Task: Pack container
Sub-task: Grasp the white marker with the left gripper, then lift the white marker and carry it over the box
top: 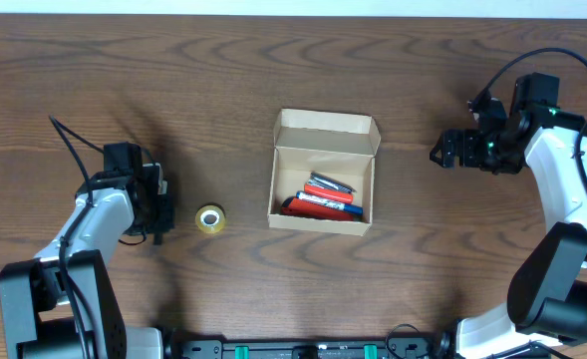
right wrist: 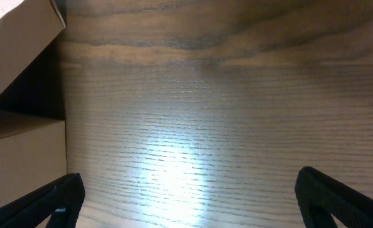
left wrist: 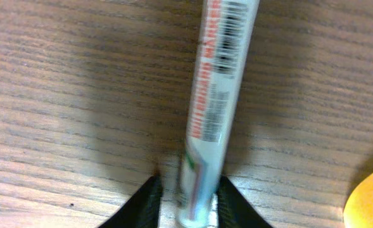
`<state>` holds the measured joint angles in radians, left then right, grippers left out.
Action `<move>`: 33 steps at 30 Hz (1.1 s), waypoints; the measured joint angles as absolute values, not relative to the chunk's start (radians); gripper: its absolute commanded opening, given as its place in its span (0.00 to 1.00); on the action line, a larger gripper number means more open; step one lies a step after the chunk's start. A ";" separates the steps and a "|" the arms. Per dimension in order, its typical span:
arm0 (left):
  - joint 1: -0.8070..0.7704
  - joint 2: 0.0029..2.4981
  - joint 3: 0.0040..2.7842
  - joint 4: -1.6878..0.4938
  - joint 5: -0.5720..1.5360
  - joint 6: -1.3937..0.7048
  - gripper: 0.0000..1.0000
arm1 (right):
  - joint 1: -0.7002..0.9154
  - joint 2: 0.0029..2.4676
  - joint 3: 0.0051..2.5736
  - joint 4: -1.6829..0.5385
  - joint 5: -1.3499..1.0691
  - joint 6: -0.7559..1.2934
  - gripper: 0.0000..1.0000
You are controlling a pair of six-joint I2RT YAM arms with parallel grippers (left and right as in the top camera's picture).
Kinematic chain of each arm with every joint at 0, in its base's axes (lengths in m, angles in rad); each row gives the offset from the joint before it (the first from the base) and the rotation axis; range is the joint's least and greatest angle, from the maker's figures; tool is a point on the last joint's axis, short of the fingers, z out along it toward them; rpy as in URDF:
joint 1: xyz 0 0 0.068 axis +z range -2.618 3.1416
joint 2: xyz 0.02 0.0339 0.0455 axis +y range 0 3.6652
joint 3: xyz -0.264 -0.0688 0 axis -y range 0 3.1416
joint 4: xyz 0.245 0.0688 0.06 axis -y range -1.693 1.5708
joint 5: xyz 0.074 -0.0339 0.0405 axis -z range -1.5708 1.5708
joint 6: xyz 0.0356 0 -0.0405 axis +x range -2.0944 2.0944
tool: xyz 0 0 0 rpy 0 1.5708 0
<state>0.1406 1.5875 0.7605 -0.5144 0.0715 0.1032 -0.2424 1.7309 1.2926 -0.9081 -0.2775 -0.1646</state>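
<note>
The container [top: 321,224] is an open tan cardboard box at the table's middle, lid flap folded back, with several markers [top: 325,199] lying inside. My left gripper [top: 159,211] is down at the table left of the box. In the left wrist view its fingers [left wrist: 187,201] are closing around the end of a silver-white marker [left wrist: 214,82] lying on the wood. That marker is hidden under the gripper in the overhead view. My right gripper [top: 444,152] is wide open and empty, to the right of the box; the right wrist view [right wrist: 189,202] shows bare wood between its fingers.
A small yellow tape roll [top: 210,218] sits between my left gripper and the box; its edge shows in the left wrist view [left wrist: 368,204]. The box's side wall [right wrist: 21,149] is at the left edge of the right wrist view.
</note>
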 measured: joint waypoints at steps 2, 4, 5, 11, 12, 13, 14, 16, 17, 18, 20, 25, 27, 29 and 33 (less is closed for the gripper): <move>0.140 1.588 0.760 -0.512 0.071 0.101 0.06 | -0.242 1.731 1.293 -0.908 -0.278 -0.165 0.99; 0.141 1.585 0.761 -0.508 0.070 0.103 0.06 | -0.242 1.731 1.293 -0.908 -0.278 -0.164 0.99; 0.141 1.585 0.761 -0.508 0.069 0.102 0.06 | -0.242 1.731 1.293 -0.908 -0.278 -0.165 0.99; 0.141 1.584 0.765 -0.519 0.072 0.064 0.06 | -0.242 1.731 1.293 -0.908 -0.278 -0.165 0.99; 0.141 1.584 0.767 -0.528 0.079 0.055 0.06 | -0.242 1.731 1.293 -0.908 -0.278 -0.165 0.99; 0.141 1.585 0.772 -0.542 0.089 0.051 0.06 | -0.242 1.731 1.293 -0.908 -0.278 -0.165 0.99; 0.141 1.585 0.780 -0.553 0.104 0.047 0.06 | -0.242 1.731 1.293 -0.908 -0.278 -0.165 0.99; 0.141 1.585 0.816 -0.590 0.149 0.043 0.06 | -0.242 1.731 1.293 -0.908 -0.278 -0.165 0.99; 0.141 1.585 0.842 -0.611 0.175 0.040 0.06 | -0.242 1.731 1.293 -0.908 -0.278 -0.165 0.99; 0.140 1.585 0.875 -0.633 0.203 0.039 0.06 | -0.242 1.731 1.293 -0.908 -0.278 -0.165 0.99; 0.140 1.585 0.955 -0.677 0.265 0.038 0.06 | -0.242 1.731 1.293 -0.909 -0.278 -0.165 0.99; 0.086 1.585 1.191 -0.785 0.371 0.116 0.06 | -0.242 1.731 1.293 -0.908 -0.278 -0.165 0.99; 0.028 1.584 1.269 -0.820 0.391 0.195 0.06 | -0.242 1.731 1.293 -0.908 -0.278 -0.165 0.99; -0.052 1.583 1.332 -0.857 0.402 0.305 0.06 | -0.242 1.731 1.293 -0.908 -0.278 -0.166 0.99; -0.224 1.582 1.382 -0.886 0.419 0.541 0.06 | -0.242 1.731 1.293 -0.907 -0.278 -0.166 0.99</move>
